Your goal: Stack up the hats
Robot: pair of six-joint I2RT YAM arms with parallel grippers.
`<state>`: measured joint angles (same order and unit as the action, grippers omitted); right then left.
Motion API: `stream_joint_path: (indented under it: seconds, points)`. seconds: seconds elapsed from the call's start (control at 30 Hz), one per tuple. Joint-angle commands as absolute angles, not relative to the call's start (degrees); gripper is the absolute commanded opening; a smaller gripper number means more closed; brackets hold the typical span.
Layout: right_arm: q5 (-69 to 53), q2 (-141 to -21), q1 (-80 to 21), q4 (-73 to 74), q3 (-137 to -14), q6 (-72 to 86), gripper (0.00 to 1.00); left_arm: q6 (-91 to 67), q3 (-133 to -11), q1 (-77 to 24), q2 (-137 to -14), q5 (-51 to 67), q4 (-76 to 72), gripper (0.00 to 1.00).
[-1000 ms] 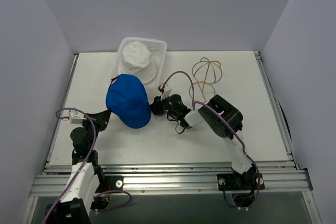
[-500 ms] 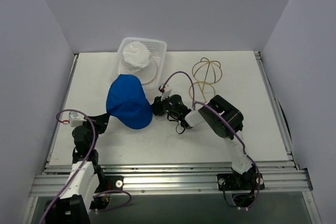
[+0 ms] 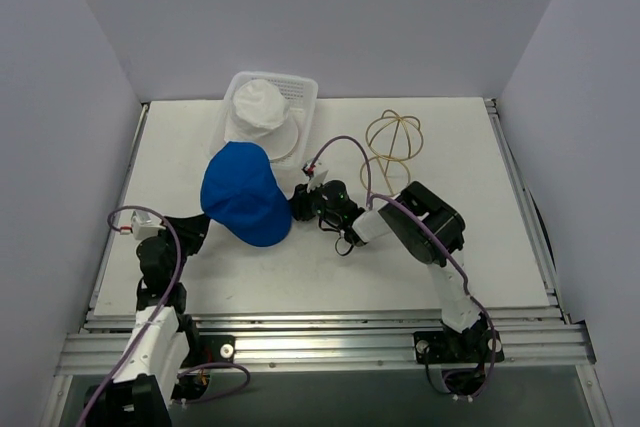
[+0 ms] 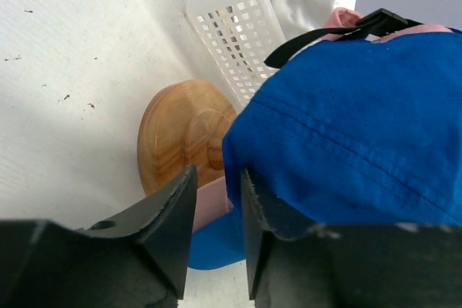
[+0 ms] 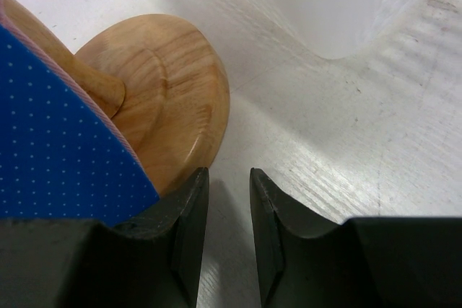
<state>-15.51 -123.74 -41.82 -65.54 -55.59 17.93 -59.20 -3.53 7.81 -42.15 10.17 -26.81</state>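
Observation:
The royal blue cap (image 3: 243,194) sits on a wooden stand whose round base (image 4: 180,135) rests on the table. Pink fabric (image 4: 211,203) shows under the blue cap's (image 4: 346,120) rim. In the right wrist view a blue white-dotted brim with a pink edge (image 5: 58,149) hangs over the base (image 5: 170,91). The off-white hat (image 3: 258,107) lies in the white basket (image 3: 296,82). My left gripper (image 3: 196,231) is narrowly open at the cap's near-left rim (image 4: 216,192), nothing clamped. My right gripper (image 3: 300,205) is narrowly open and empty beside the base (image 5: 229,200).
A gold wire dome frame (image 3: 394,137) stands at the back right of the table. The white mesh basket (image 4: 234,19) is right behind the stand. The right arm's cable (image 3: 345,147) loops over the table's middle.
The blue cap has shifted very slightly on the stand, and the left arm with its cable has moved a little. The right arm stays put.

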Motion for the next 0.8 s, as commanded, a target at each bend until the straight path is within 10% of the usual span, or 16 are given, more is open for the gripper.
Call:
stream_joint_path:
  seconds: [0.0, 0.37, 0.77]
  points:
    - [-11.27, -119.19, -41.57, -60.75, -54.49, 18.98, 0.26, -56.17, -9.83, 7.73, -38.51, 11.52, -19.38, 0.41]
    - [-3.78, -110.84, -41.04, -45.97, -54.41, 23.46, 0.25, -50.02, -26.27, 7.91, -30.41, 0.53, 10.54, 0.55]
    - [-0.71, -99.41, -48.86, -41.84, -50.71, 25.49, 0.25, -40.97, -45.85, 7.03, -50.17, 15.73, 1.93, 0.52]
